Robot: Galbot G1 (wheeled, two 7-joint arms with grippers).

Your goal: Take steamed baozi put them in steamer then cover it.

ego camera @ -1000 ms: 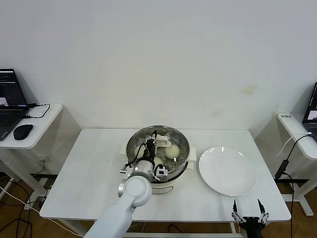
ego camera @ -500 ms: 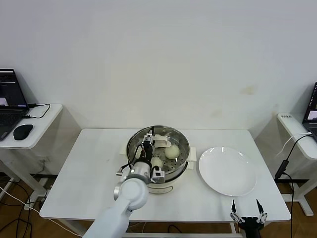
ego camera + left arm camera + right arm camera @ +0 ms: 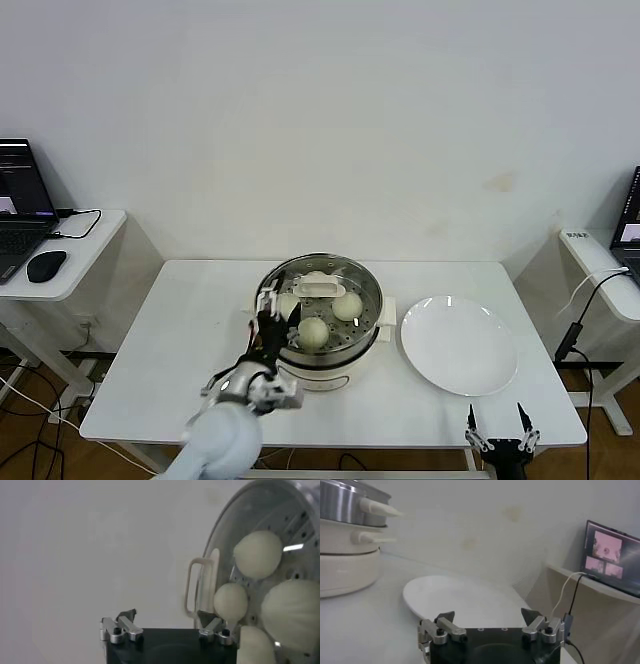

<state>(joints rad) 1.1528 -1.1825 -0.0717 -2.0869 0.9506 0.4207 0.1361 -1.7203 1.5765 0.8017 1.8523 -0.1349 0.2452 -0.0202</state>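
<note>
The steamer [image 3: 318,362] stands mid-table, a shiny steel pot on a cream base. The clear glass cover [image 3: 340,271] lies on it, its cream handle [image 3: 316,289] at the centre. Through the glass I see four baozi [image 3: 313,333] on the perforated tray; the left wrist view shows several baozi [image 3: 258,554] under the cover's handle [image 3: 200,587]. My left gripper [image 3: 275,312] [image 3: 166,616] hangs open over the pot's near-left rim, apart from the handle and holding nothing. My right gripper [image 3: 497,432] [image 3: 488,615] is parked open at the table's front right edge.
A flat white plate [image 3: 459,344] [image 3: 465,597] lies right of the steamer [image 3: 345,540]. Side desks flank the table: a laptop and mouse [image 3: 46,265] on the left, another laptop [image 3: 611,555] and cables on the right. The white wall is close behind.
My left gripper let go of the cover's handle, opened and drew back toward the near left. The cover stays on the steamer. The right arm has not moved.
</note>
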